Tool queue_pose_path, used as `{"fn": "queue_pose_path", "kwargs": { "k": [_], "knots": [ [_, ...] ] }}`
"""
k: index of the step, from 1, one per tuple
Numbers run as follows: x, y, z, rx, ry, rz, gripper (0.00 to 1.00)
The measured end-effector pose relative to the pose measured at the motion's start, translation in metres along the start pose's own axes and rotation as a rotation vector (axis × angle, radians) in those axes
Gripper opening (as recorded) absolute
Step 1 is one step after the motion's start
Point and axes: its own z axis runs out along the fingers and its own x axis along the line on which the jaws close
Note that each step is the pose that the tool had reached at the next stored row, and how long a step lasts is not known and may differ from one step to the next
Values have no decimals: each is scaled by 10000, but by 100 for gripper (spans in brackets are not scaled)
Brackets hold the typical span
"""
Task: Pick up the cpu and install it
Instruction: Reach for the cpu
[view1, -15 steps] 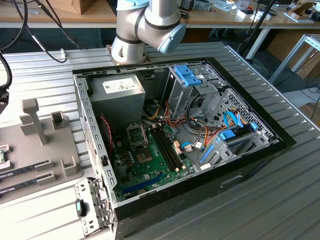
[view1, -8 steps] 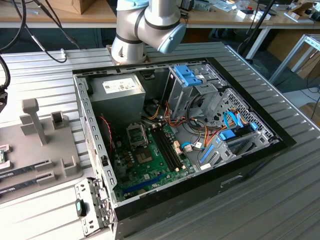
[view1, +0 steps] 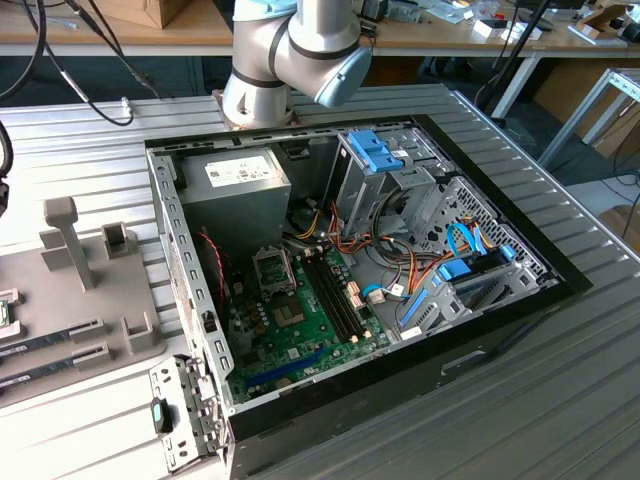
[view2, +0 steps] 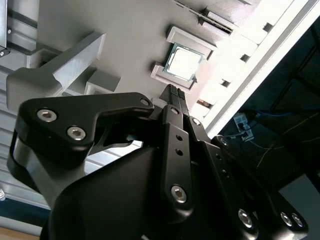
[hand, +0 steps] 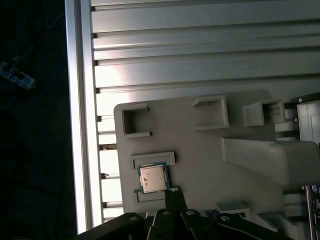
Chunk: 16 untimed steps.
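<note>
The cpu (view2: 185, 61) (hand: 152, 177) is a small square chip with a silvery top and a green rim. It lies flat in a shallow recess of the grey fixture plate (hand: 200, 150) (view1: 120, 330), close to the plate's edge. My gripper (view2: 173, 91) (hand: 173, 193) is shut with nothing between its black fingers. Its tips hover just beside one edge of the cpu, apart from it. In the exterior view the open computer case holds the green motherboard (view1: 300, 320) with its empty metal-framed socket (view1: 275, 268).
Two memory sticks (view1: 50, 345) lie in slots of the fixture plate, next to raised grey posts (view1: 65, 235). The case also holds a power supply (view1: 240, 175), a blue-handled drive cage (view1: 380, 150) and loose cables (view1: 400, 275). The ribbed table's edge (hand: 80, 125) runs near the cpu.
</note>
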Motion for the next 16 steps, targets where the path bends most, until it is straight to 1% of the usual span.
{"fn": "queue_pose_path", "kwargs": {
  "k": [16],
  "knots": [
    [6,0,0,0,0,0,11]
  ]
}}
